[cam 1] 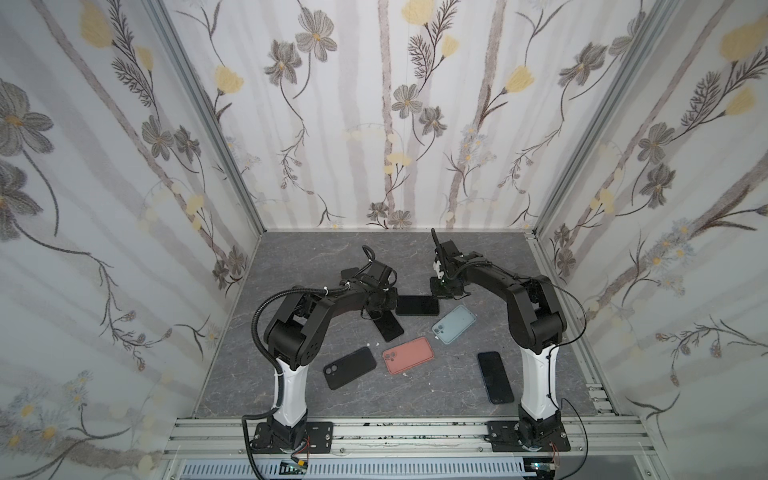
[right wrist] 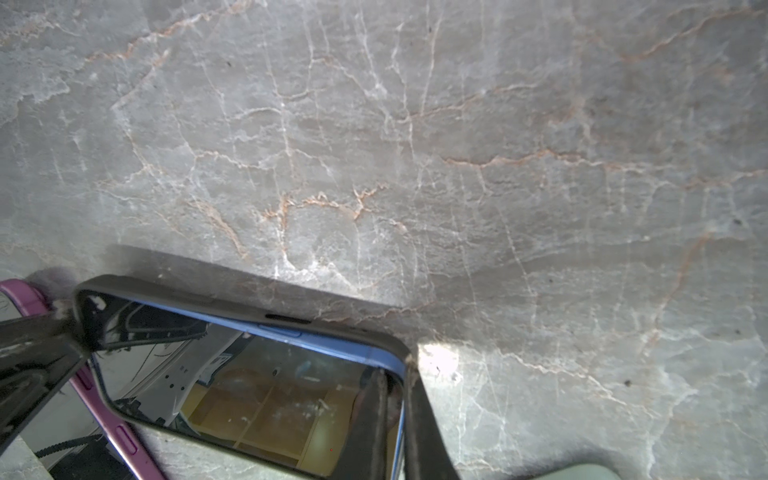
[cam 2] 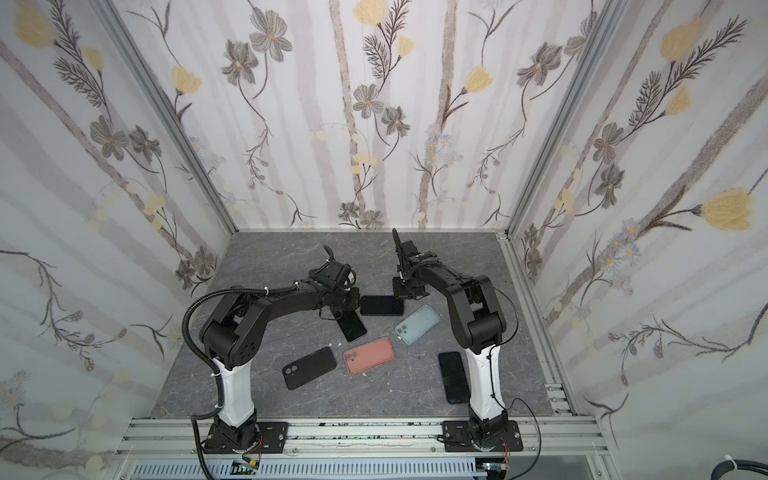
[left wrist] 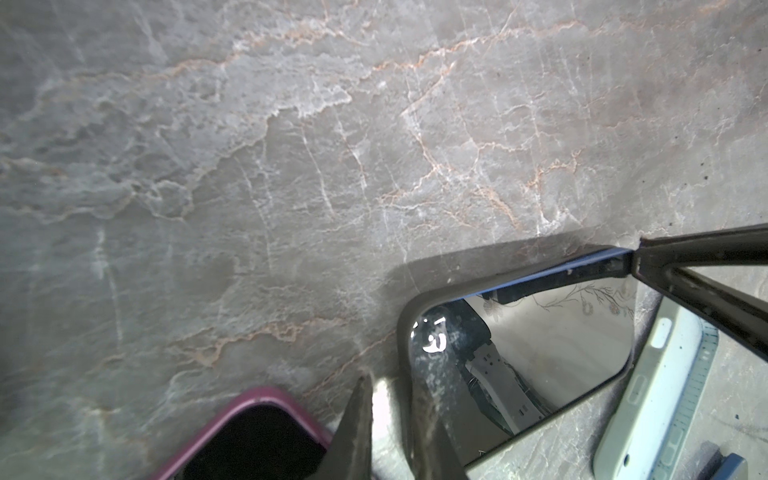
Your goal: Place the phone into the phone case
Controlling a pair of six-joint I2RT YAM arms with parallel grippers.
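At centre frame in both top views, left gripper [cam 1: 392,303] straddles the left rim of the phone case [cam 1: 417,305]; whether it clamps cannot be told. Phone [right wrist: 270,395] lies screen-up inside the case. Right gripper [right wrist: 395,368] is clenched on the right rim.

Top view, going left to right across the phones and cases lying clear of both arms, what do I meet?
Black rectangular phone case, salmon-pink phone case, pale blue phone case, dark rectangular phone.

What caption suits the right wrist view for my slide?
Right gripper and left gripper pinch a case holding a blue phone.
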